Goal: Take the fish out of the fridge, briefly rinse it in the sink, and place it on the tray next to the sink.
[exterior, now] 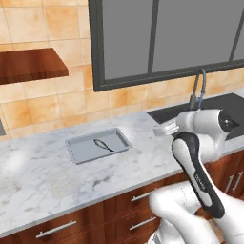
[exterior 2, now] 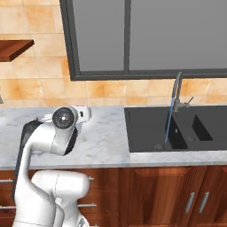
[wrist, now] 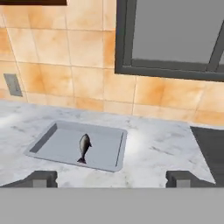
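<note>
Fish, tiny and slim, dark grey-black with a forked tail, lies flat inside the tray, near its middle. Shallow and grey, with a raised rim and rounded corners, the tray rests on a white marbled tabletop, left of the black sink, where a thin blue stream falls from the curved grey faucet. Orange wall tiles and a dark-framed window stand behind. The fingers hang spread wide apart, empty, short of the tray
</note>
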